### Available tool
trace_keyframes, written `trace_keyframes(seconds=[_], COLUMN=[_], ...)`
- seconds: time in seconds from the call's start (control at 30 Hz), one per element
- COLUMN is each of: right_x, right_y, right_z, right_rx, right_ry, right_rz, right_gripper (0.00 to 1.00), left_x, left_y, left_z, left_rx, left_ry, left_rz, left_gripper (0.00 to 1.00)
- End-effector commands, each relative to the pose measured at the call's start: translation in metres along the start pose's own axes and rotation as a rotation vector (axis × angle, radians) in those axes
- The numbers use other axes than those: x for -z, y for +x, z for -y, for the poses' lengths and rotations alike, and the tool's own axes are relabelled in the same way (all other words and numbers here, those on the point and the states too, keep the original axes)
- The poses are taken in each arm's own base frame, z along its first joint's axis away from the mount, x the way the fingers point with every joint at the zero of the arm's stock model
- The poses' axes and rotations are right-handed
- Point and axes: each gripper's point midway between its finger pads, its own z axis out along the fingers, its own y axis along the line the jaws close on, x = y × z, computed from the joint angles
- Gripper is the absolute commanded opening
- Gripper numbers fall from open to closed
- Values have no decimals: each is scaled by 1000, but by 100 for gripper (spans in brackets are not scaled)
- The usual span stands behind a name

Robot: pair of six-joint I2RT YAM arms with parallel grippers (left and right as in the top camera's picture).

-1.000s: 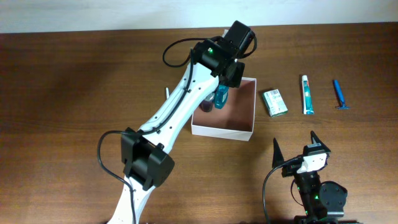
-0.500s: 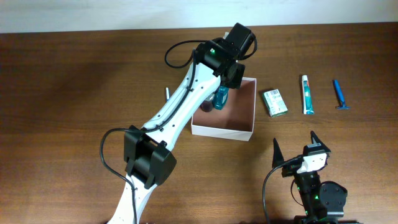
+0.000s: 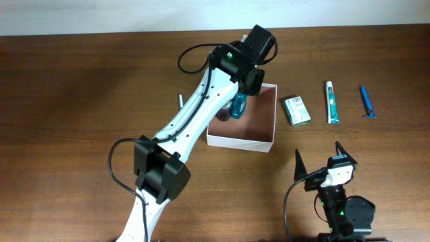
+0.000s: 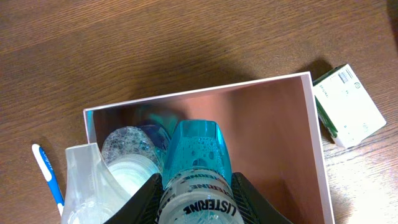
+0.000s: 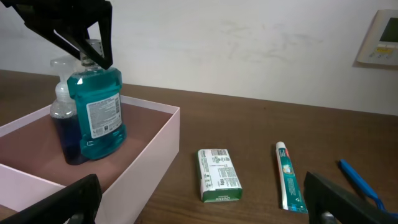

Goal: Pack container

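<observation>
Left fingers (image 4: 252,202) around mouthwash bottle (image 4: 196,155) inside shallow white-walled, reddish-brown container (image 4: 317,143).

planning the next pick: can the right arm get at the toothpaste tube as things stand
Probably yes. The toothpaste tube lies bare on the table ahead of the open right pincer, apart from the carton and razor, with nothing between.

mouthwash bottle (image 5: 96,112) and pump bottle (image 5: 62,127) inside the container (image 3: 240,142); carton (image 3: 295,111), toothpaste tube (image 3: 332,102), razor (image 3: 367,102) in turn to its right
</observation>
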Motion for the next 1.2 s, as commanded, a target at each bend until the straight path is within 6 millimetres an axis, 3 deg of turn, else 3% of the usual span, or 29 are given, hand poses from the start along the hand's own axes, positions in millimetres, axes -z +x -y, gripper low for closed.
trace_keyframes(seconds=[0.0,0.57,0.67,1.17], right_x=[0,0,0,0], right_y=[2,2,2,2], right_z=[3,3,3,3], right_rx=[-4,-5,-4,-4], right_ry=[14,14,14,14], right_rz=[-2,-2,-2,-2], right_gripper=[99,99,99,99], left_x=[-6,-6,-6,-6], left_y=[-2,-4,-4,-4], left_z=[0,0,0,0], left_rx=[16,17,17,17], left_ry=[-1,1,1,1], left_rz=[2,10,10,10], left_gripper=[21,22,31,34])
